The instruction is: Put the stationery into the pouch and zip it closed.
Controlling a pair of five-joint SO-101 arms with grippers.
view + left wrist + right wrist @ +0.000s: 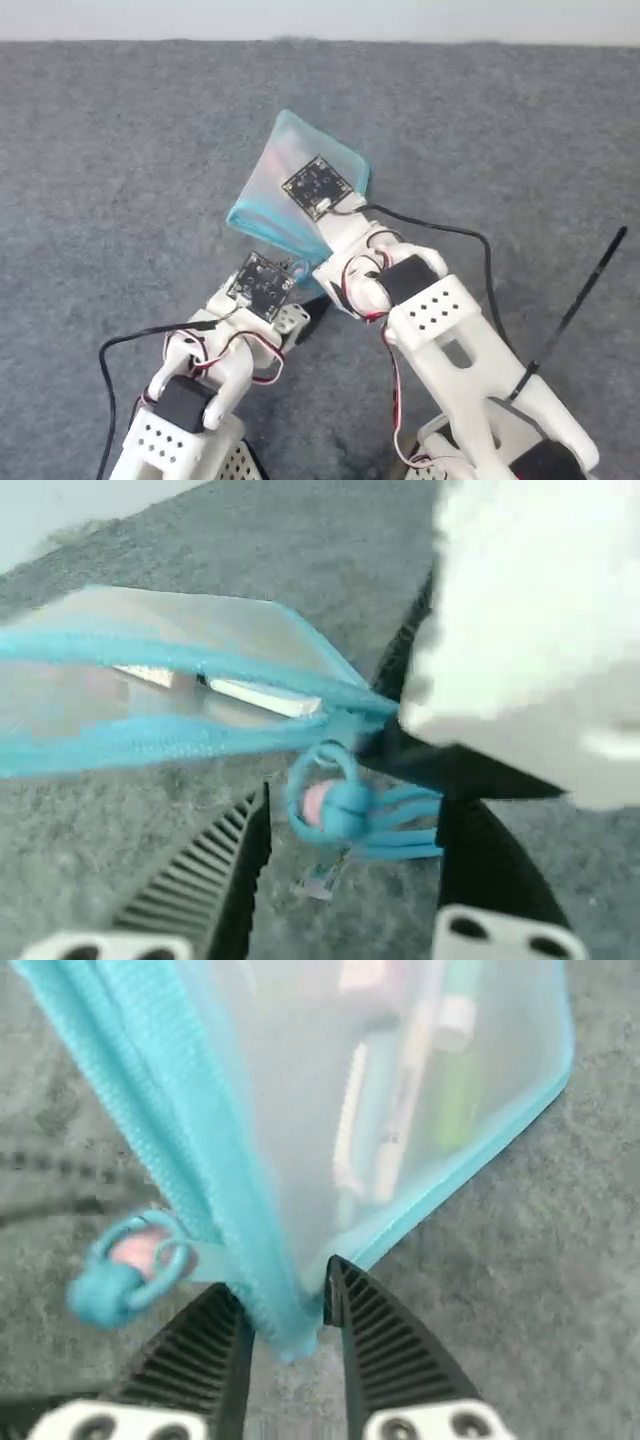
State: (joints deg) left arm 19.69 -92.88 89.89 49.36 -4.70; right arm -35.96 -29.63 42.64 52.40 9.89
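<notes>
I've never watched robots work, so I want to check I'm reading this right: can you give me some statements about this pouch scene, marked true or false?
1. The right gripper is clamped on one end of the pouch. True.
2. The zipper is fully closed. False: its two sides gape apart.
3. Pens are inside the pouch. True.
4. The table is bare wood. False: its surface is grey and carpet-like.
5. The zipper pull carries a yellow bead. False: the bead is pink.
</notes>
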